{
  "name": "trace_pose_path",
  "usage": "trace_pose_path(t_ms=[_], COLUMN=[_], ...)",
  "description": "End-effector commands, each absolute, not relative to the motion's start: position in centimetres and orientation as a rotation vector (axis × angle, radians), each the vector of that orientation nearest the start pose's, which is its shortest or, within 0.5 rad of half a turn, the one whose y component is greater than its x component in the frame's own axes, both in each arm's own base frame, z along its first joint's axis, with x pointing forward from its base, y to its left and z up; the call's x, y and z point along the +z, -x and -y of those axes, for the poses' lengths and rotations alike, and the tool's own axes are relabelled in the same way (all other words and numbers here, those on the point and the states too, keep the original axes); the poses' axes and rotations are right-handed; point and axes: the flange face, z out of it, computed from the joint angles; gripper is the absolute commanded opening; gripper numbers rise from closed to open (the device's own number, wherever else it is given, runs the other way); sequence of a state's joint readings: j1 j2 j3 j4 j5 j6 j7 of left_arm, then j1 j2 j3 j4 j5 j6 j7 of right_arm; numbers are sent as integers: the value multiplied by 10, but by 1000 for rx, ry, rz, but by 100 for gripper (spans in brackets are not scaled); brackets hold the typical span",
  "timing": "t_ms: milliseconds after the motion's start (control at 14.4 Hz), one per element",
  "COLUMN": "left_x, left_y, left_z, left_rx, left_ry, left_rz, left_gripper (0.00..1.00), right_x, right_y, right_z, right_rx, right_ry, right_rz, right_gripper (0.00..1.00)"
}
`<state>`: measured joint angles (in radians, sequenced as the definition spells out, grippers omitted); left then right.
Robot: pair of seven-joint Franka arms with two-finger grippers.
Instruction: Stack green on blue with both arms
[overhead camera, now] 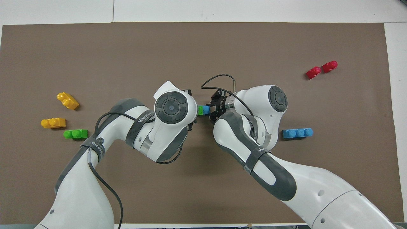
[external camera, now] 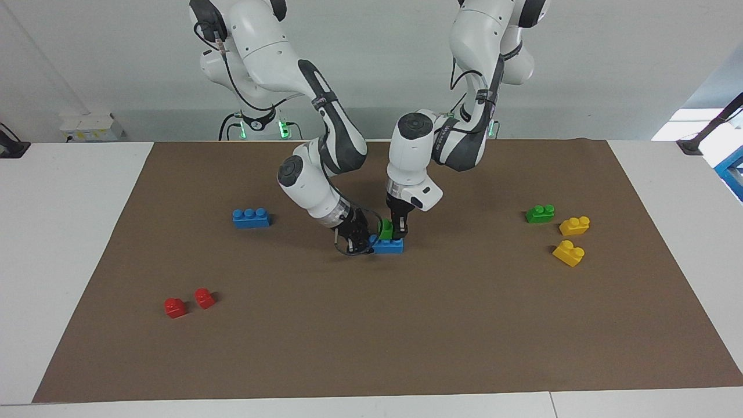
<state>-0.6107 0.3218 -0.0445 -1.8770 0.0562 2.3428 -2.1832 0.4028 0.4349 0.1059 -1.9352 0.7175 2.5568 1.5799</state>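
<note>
**Green brick on blue brick at mid-worktop, both hands at the pair**

A small bright green plastic two-stud brick (external camera: 385,228) sits on top of a blue plastic three-stud brick (external camera: 388,246) in the middle of the brown mat (external camera: 406,325) that covers the white worktop (external camera: 69,232). The green brick rests on the blue one's end toward the left arm's side; in the overhead view only a sliver of each colour shows between the two wrists, green (overhead camera: 200,110) beside blue (overhead camera: 206,109).

The left hand (external camera: 397,232) points straight down and its black fingers pinch the green brick, their tips reaching the top of the blue brick. The right hand (external camera: 357,239) comes in tilted and low, against the blue brick's end toward the right arm's side; its fingers grip the brick.

A second blue three-stud brick (external camera: 251,217) lies flat on the mat toward the right arm's end, well apart from the stack. A second green two-stud brick (external camera: 540,213) lies toward the left arm's end, with two yellow two-stud bricks just beside it: one (external camera: 574,225) close by, the other (external camera: 569,253) farther from the robots. Two tiny red one-stud bricks (external camera: 187,303) lie side by side toward the right arm's end, farther from the robots than the spare blue brick.
</note>
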Motion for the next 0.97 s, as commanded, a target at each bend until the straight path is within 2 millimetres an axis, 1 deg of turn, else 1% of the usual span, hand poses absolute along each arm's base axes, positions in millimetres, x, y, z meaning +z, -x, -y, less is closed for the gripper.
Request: trace_pose_path(t_ms=[0, 139, 348, 557, 626, 696, 766, 905], left_x=[317, 317, 311, 311, 311, 310, 311, 319], left_y=[-512, -513, -509, -510, -511, -511, -511, -513], left_z=[394, 392, 390, 390, 389, 388, 387, 385], left_rx=[-95, -113, -118, -127, -128, -128, -129, -131], left_ry=[2381, 2386, 2384, 2403, 2412, 2424, 2434, 2432], left_rz=[2226, 2211, 2193, 2180, 2168, 2143, 2129, 2129], left_gripper=[0, 0, 0, 0, 6, 85, 100, 100], right_x=[268, 267, 264, 263, 263, 263, 263, 262], right_y=[-558, -558, -557, -555, -555, -555, -555, -555], right_z=[-297, -297, -295, -294, -294, -294, -294, -294], right_rx=[453, 449, 429, 427, 426, 427, 427, 425], right_ry=[1828, 1829, 1824, 1835, 1837, 1835, 1835, 1837], right_rz=[-1987, -1988, -1992, -1983, -1983, -1983, -1983, -1984], right_gripper=[0, 0, 0, 0, 0, 0, 0, 0])
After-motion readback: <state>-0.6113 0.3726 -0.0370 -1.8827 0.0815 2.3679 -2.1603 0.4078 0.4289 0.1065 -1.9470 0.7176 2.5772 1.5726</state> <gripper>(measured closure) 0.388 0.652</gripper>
